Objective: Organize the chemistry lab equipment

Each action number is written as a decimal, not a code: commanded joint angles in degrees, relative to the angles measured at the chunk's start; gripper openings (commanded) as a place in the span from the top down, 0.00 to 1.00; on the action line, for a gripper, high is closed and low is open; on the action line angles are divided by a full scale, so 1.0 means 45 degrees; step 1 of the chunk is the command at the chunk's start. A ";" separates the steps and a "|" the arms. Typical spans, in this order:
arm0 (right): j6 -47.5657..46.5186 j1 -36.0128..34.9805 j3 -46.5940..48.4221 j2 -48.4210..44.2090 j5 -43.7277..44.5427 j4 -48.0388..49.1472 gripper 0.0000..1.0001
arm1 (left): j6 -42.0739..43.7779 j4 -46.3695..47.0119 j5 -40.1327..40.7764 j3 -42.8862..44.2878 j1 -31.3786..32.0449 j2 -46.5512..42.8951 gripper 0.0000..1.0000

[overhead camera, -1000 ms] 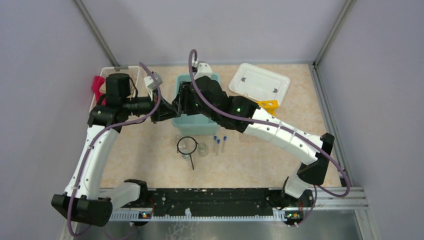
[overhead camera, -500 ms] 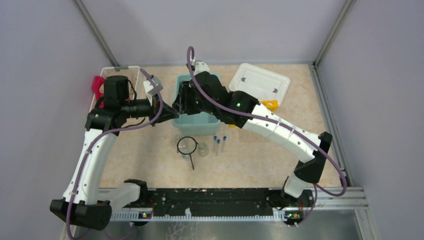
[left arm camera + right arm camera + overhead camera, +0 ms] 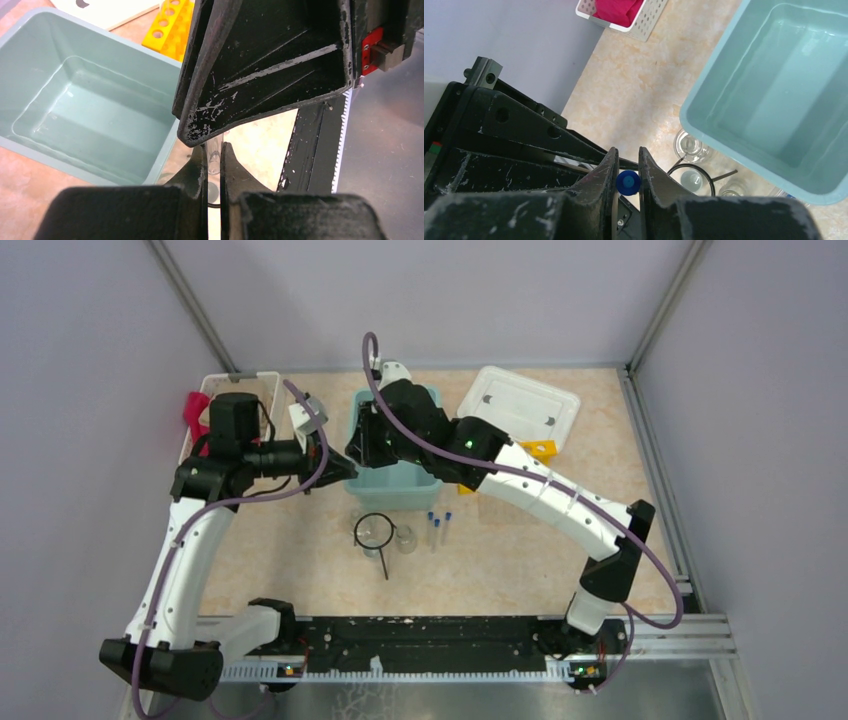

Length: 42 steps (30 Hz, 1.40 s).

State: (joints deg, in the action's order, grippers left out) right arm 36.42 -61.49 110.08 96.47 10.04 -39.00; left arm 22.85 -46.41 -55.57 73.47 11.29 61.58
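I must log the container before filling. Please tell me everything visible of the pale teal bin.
The pale teal bin is a rectangular open tub, plastic by its glossy look, with rounded corners and sloping walls. It stands upright on the table, lidless; the inside that shows is empty. In the top view the right arm covers much of it.

I read no text, label, brand or number in any view here; the dark marks on the white lid (image 3: 519,407) are too small to make out.
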 commanded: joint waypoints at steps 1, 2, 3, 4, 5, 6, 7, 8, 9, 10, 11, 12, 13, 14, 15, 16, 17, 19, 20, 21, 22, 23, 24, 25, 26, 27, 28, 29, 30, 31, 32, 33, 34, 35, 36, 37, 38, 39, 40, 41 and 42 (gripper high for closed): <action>-0.0247 0.0157 0.0517 -0.0296 0.0314 -0.0095 0.98 | 0.0319 0.0120 0.0061 0.0048 0.0108 -0.0168 0.92; -0.0317 0.0210 0.0405 -0.0457 0.0560 -0.0216 1.00 | 0.0055 0.0185 0.0237 0.0012 0.0104 -0.0152 0.68; -0.0423 0.0228 0.0145 -0.0677 0.0851 -0.0299 1.00 | -0.0030 0.0183 0.0366 0.0017 0.0108 -0.0130 0.48; -0.0529 0.0287 -0.0298 -0.1022 0.1183 -0.0315 1.00 | -0.0121 0.0161 0.0453 0.0035 0.0108 -0.0101 0.29; -0.0669 0.0343 -0.0881 -0.1456 0.1633 -0.0278 1.00 | -0.0286 0.0200 0.0599 0.0039 0.0108 -0.0109 0.08; -0.0801 0.0386 -0.1644 -0.1959 0.2155 -0.0165 1.00 | -0.0512 0.0307 0.0780 0.0023 0.0108 -0.0128 0.02; -0.0884 0.0450 -0.2384 -0.2523 0.2814 -0.0090 1.00 | -0.0750 0.0404 0.0971 0.0021 0.0108 -0.0125 0.01; -0.0914 0.0571 -0.3253 -0.3299 0.3340 0.0004 1.00 | -0.0956 0.0442 0.1120 0.0021 0.0099 -0.0110 0.01; -0.0981 0.0737 -0.4165 -0.3925 0.3748 0.0155 1.00 | -0.1159 0.0494 0.1268 0.0025 0.0093 -0.0062 0.01; -0.1067 0.0838 -0.5099 -0.4577 0.4329 0.0438 1.00 | -0.1361 0.0485 0.1384 0.0060 0.0089 -0.0007 0.01; -0.1144 0.0910 -0.6105 -0.5142 0.5332 0.0608 1.00 | -0.1527 0.0450 0.1484 0.0113 0.0089 0.0078 0.01; -0.1171 0.1058 -0.6992 -0.5718 0.5916 0.0753 1.00 | -0.1709 0.0392 0.1611 0.0211 0.0089 0.0181 0.01; -0.1174 0.1284 -0.7914 -0.6220 0.6377 0.0923 1.00 | -0.1930 0.0378 0.1761 0.0262 0.0089 0.0326 0.01; -0.1153 0.1542 -0.8810 -0.6681 0.6852 0.1152 1.00 | -0.2143 0.0383 0.1997 0.0302 0.0089 0.0442 0.01; -0.1160 0.1750 -0.9664 -0.7117 0.7410 0.1446 1.00 | -0.2316 0.0391 0.2212 0.0312 0.0089 0.0557 0.01; -0.1192 0.1944 -1.0800 -0.7471 0.7814 0.1862 1.00 | -0.2404 0.0355 0.2378 0.0345 0.0084 0.0712 0.01; -0.1282 0.2265 -1.1510 -0.7801 0.8028 0.2265 1.00 | -0.2532 0.0378 0.2575 0.0378 0.0074 0.0783 0.01; -0.1419 0.2654 -1.2628 -0.8179 0.8285 0.3123 1.00 | -0.2947 0.0547 0.3049 0.0409 0.0069 0.0848 0.01; -0.1405 0.2809 -1.2954 -0.8244 0.8370 0.3438 1.00 | -0.3064 0.0607 0.3186 0.0426 0.0069 0.0871 0.01; -0.1467 0.2872 -1.3276 -0.8228 0.8468 0.3827 1.00 | -0.3152 0.0656 0.3291 0.0432 0.0065 0.0869 0.01; -0.1497 0.2878 -1.3518 -0.8114 0.8678 0.4159 1.00 | -0.3233 0.0694 0.3419 0.0463 0.0052 0.0881 0.01; -0.1493 0.2883 -1.3717 -0.8018 0.8895 0.4508 1.00 | -0.3300 0.0703 0.3567 0.0474 0.0050 0.0900 0.01; -0.1503 0.2877 -1.3911 -0.7833 0.9078 0.4878 1.00 | -0.3349 0.0690 0.3712 0.0500 0.0050 0.0941 0.01; -0.1482 0.2898 -1.4064 -0.7531 0.9255 0.5220 1.00 | -0.3375 0.0664 0.3833 0.0535 0.0023 0.0997 0.01; -0.1489 0.2932 -1.4223 -0.7260 0.9355 0.5685 1.00 | -0.3378 0.0634 0.3916 0.0563 -0.0002 0.1046 0.01; -0.1492 0.2983 -1.4313 -0.7008 0.9375 0.6009 1.00 | -0.3379 0.0605 0.3981 0.0594 -0.0040 0.1091 0.01; -0.1549 0.3014 -1.4383 -0.6740 0.9322 0.6343 1.00 | -0.3369 0.0575 0.3989 0.0610 -0.0074 0.1116 0.01; -0.1617 0.3035 -1.4448 -0.6497 0.9264 0.6687 1.00 | -0.3356 0.0569 0.3997 0.0614 -0.0107 0.1129 0.01; -0.1655 0.3037 -1.4488 -0.6247 0.9205 0.6955 1.00 | -0.3352 0.0605 0.3991 0.0620 -0.0124 0.1133 0.01; -0.1696 0.3050 -1.4527 -0.6015 0.9151 0.7247 1.00 | -0.3346 0.0624 0.3995 0.0613 -0.0140 0.1107 0.01; -0.1738 0.3083 -1.4564 -0.5805 0.9052 0.7523 1.00 | -0.3353 0.0656 0.3990 0.0622 -0.0145 0.1104 0.01; -0.1790 0.3099 -1.4619 -0.5603 0.9010 0.7812 1.00 | -0.3376 0.0684 0.3973 0.0638 -0.0155 0.1101 0.01; -0.1801 0.3104 -1.4668 -0.5422 0.9000 0.8080 1.00 | -0.3393 0.0695 0.3956 0.0640 -0.0164 0.1100 0.01; -0.1815 0.3136 -1.4718 -0.5233 0.8991 0.8301 1.00 | -0.3398 0.0708 0.3951 0.0659 -0.0165 0.1103 0.01; -0.1824 0.3171 -1.4761 -0.5061 0.8956 0.8514 1.00 | -0.3415 0.0705 0.3934 0.0691 -0.0165 0.1105 0.01; -0.1859 0.3208 -1.4788 -0.4885 0.8893 0.8563 1.00 | -0.3413 0.0717 0.3917 0.0729 -0.0165 0.1105 0.01; -0.1858 0.3225 -1.4794 -0.4717 0.8883 0.8828 1.00 | -0.3417 0.0689 0.3939 0.0756 -0.0165 0.1116 0.01; -0.1834 0.3217 -1.4812 -0.4584 0.8894 0.8976 1.00 | -0.3413 0.0686 0.3959 0.0801 -0.0180 0.1124 0.01; -0.1806 0.3207 -1.4841 -0.4474 0.8915 0.9031 1.00 | -0.3400 0.0678 0.3942 0.0831 -0.0184 0.1111 0.01; -0.1776 0.3225 -1.4879 -0.4382 0.8934 0.9079 1.00 | -0.3399 0.0677 0.3923 0.0862 -0.0184 0.1119 0.01; -0.1753 0.3227 -1.4947 -0.4325 0.8939 0.9166 1.00 | -0.3389 0.0669 0.3886 0.0892 -0.0184 0.1103 0.01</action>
State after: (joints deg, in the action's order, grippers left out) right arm 28.58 -47.46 43.46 76.05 49.45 -3.79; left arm 8.34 -44.58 -37.91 74.98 10.76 66.43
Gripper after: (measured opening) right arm 0.148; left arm 0.988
